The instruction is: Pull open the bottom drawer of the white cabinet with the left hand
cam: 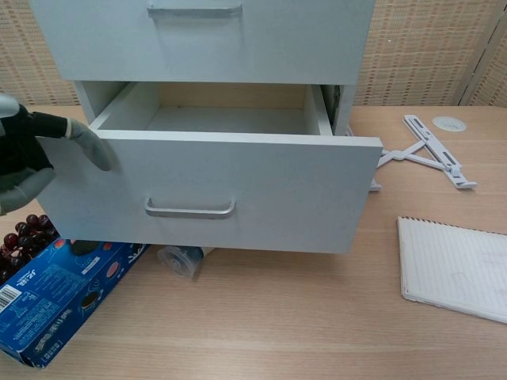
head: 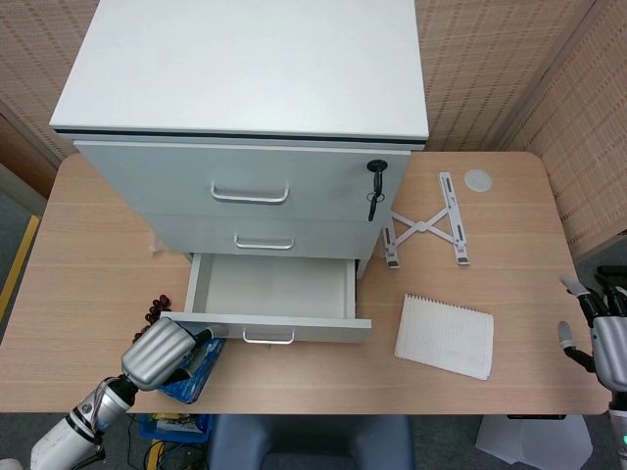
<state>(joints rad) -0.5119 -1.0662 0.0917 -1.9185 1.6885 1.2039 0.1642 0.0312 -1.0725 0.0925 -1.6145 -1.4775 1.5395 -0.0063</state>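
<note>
The white cabinet (head: 245,88) stands at the back of the table. Its bottom drawer (head: 269,289) (cam: 214,190) is pulled out and is empty inside. The drawer's metal handle (cam: 190,210) (head: 267,338) is free, with nothing on it. My left hand (head: 157,354) (cam: 32,154) hangs off the drawer front's left end, clear of the handle, fingers apart and holding nothing. My right hand (head: 602,338) shows only in the head view, at the table's right edge, fingers spread and empty.
A blue box (cam: 55,297) and a clear cup (cam: 178,260) on its side lie under the open drawer's front. Dark grapes (cam: 20,237) sit to the left. A notepad (head: 446,336) lies right of the drawer, a white folding stand (head: 426,227) and a round disc (head: 478,179) behind it.
</note>
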